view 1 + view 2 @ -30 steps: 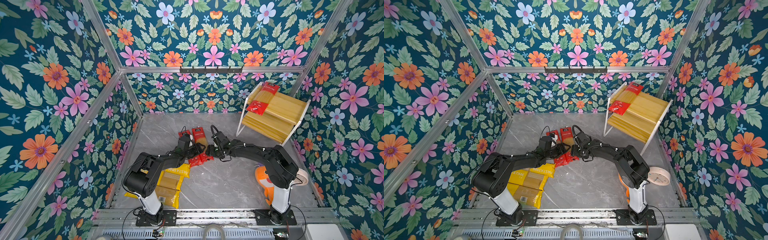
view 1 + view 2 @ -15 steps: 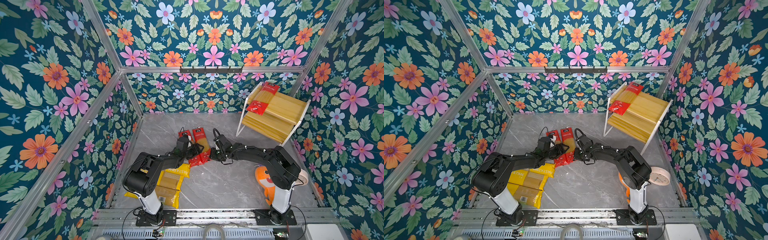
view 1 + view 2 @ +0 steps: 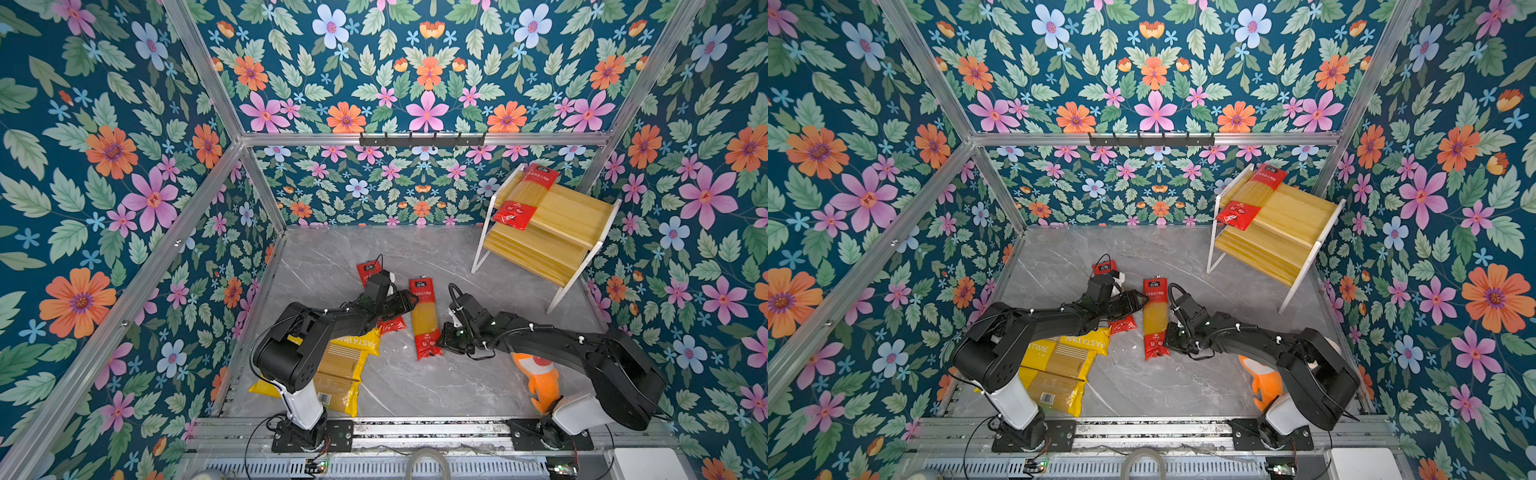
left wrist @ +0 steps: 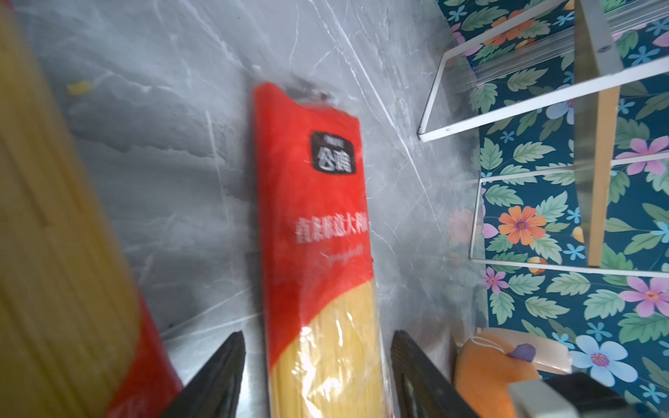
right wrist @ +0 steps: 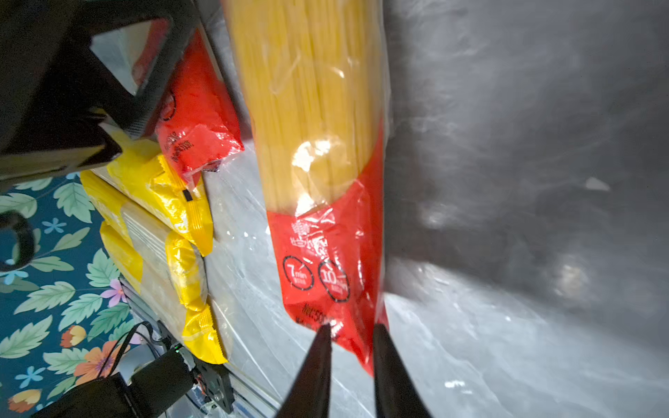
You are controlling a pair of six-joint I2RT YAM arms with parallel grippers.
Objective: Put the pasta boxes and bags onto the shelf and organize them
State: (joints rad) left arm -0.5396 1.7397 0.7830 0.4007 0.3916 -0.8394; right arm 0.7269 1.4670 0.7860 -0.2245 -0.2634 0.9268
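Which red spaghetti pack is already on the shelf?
The red pack on the shelf top board; the other two lie on the tabletop.

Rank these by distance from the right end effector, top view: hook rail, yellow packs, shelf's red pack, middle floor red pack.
From the right end effector:
1. middle floor red pack, at its tips.
2. yellow packs, front left.
3. shelf's red pack, back right.
4. hook rail, back wall.

The table (image 3: 415, 386) is grey marble with pale veins. The spaghetti pack (image 3: 424, 318) at its middle is red at both ends, with a clear window showing yellow strands. The stacked packs (image 3: 345, 361) are yellow. The shelf (image 3: 573, 216) has light wood boards and a white frame. The plush toy (image 3: 540, 374) is orange. The walls (image 3: 104, 166) are teal with pink and orange flowers.
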